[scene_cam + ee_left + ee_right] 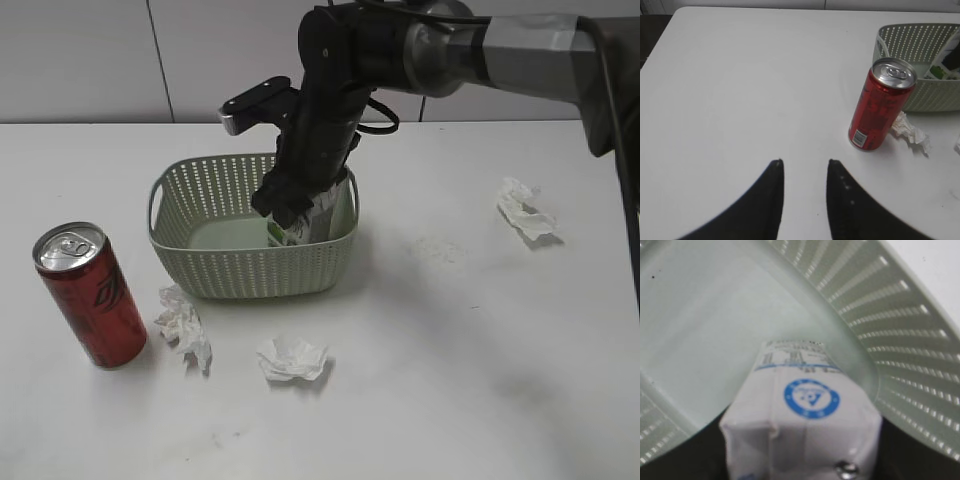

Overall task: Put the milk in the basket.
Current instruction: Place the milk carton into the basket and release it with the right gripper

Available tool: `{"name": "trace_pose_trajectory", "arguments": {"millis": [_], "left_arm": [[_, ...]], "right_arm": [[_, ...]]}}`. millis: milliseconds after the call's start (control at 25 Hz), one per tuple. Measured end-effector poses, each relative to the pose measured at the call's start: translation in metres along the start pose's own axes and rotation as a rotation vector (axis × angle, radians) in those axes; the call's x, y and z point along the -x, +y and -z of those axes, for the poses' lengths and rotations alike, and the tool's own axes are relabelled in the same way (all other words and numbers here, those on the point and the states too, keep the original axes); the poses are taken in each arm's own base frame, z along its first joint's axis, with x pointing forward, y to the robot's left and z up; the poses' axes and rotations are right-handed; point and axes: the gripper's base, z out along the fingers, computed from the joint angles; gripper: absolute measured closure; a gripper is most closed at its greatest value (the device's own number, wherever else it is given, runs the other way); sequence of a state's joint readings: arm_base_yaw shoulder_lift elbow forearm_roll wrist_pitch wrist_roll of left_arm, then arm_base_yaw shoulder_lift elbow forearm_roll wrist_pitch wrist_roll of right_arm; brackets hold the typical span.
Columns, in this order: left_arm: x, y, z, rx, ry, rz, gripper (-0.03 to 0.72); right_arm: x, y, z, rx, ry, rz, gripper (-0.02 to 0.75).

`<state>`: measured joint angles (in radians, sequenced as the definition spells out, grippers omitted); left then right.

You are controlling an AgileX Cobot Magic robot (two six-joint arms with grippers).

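The pale green basket (200, 262) stands on the white table, left of centre. My right gripper (290, 212) reaches down inside it at the right end and is shut on the milk (318, 215), a small white carton with green marks. In the right wrist view the milk (805, 410) fills the lower middle, white with a round blue mark, black fingers on both sides, over the basket floor (705, 325). My left gripper (805, 165) is open and empty over bare table. The basket (910, 45) shows at the top right of that view, with the milk (940, 70) inside it.
A red soda can (90, 295) stands left of the basket, also in the left wrist view (881, 105). Crumpled paper wads lie in front of the basket (183, 325) (292, 358) and at the far right (525, 208).
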<state>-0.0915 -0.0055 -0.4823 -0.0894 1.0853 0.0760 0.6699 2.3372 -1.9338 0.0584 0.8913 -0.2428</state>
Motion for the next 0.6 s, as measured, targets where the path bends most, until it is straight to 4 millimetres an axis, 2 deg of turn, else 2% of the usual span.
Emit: {"name": "trace_pose_trajectory", "arguments": {"millis": [80, 320, 400, 480, 600], "left_arm": [[0.0, 0.0, 0.0, 0.0, 0.0, 0.0, 0.453], [0.0, 0.0, 0.0, 0.0, 0.0, 0.0, 0.453], [0.0, 0.0, 0.0, 0.0, 0.0, 0.0, 0.453], [0.0, 0.0, 0.0, 0.0, 0.0, 0.0, 0.453], [0.0, 0.0, 0.0, 0.0, 0.0, 0.0, 0.451]], "right_arm": [[0.0, 0.0, -0.001, 0.005, 0.0, 0.013, 0.347], [0.003, 0.001, 0.0, 0.009, -0.022, 0.026, 0.118], [0.004, 0.001, 0.003, 0.009, -0.023, 0.028, 0.091], [0.01, 0.0, 0.011, 0.008, -0.029, 0.028, 0.08], [0.024, -0.001, 0.044, -0.002, -0.09, 0.017, 0.076]]}}
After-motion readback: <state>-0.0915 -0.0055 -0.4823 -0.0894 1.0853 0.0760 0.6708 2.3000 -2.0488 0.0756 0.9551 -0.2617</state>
